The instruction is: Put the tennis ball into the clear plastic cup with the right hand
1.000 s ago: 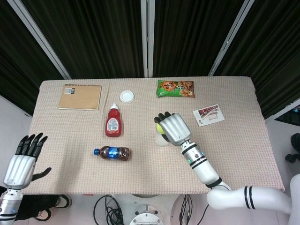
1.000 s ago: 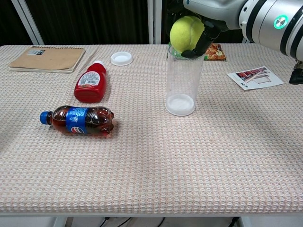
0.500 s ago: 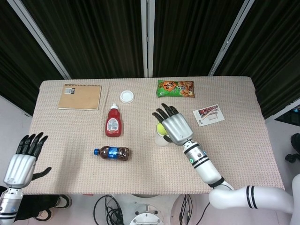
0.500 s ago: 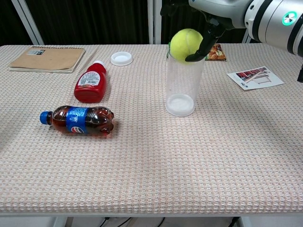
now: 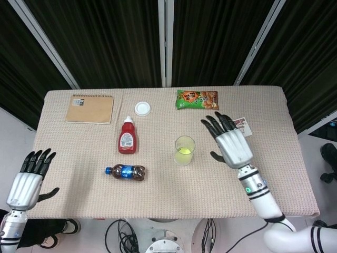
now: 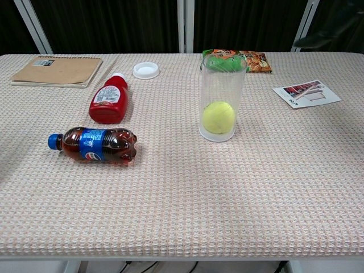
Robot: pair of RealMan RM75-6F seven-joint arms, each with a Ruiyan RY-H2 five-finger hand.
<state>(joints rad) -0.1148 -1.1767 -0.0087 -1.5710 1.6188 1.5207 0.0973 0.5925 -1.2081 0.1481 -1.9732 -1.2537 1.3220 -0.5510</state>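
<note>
Ball: the fuzzy yellow-green tennis ball [image 6: 219, 118] sits at the bottom of the tall clear plastic cup [image 6: 222, 91], resting on the cup's base; seen from above it shows as a yellow patch inside the round rim [image 5: 185, 150].
Cup: upright on the cloth, a smooth transparent cylinder, standing near the middle of the table, apart from everything else.
Right hand: the silver-backed right hand with black fingers [image 5: 230, 143] hangs above the table to the right of the cup, well apart from it, fingers spread and holding nothing; in the chest view only a dark blur shows at the top right corner.
Left hand: the matching left hand [image 5: 29, 179] is off the table's near left corner, fingers straight and apart, empty.
Table: covered in a beige woven cloth with a nubbly weave [image 6: 187, 199].
Bottles: a red squeeze bottle with a white cap [image 6: 108, 99] lies flat; near it, a small cola bottle with a blue label and blue cap [image 6: 94, 144] lies on its side.
Other things: a tan kraft-paper notebook [image 6: 58, 70] at the far left, a round white plastic lid [image 6: 146, 70], a glossy green and orange snack packet [image 5: 197, 99] behind the cup, and a flat printed card [image 6: 306, 92] at the right, partly hidden by the right hand's fingertips in the head view.
</note>
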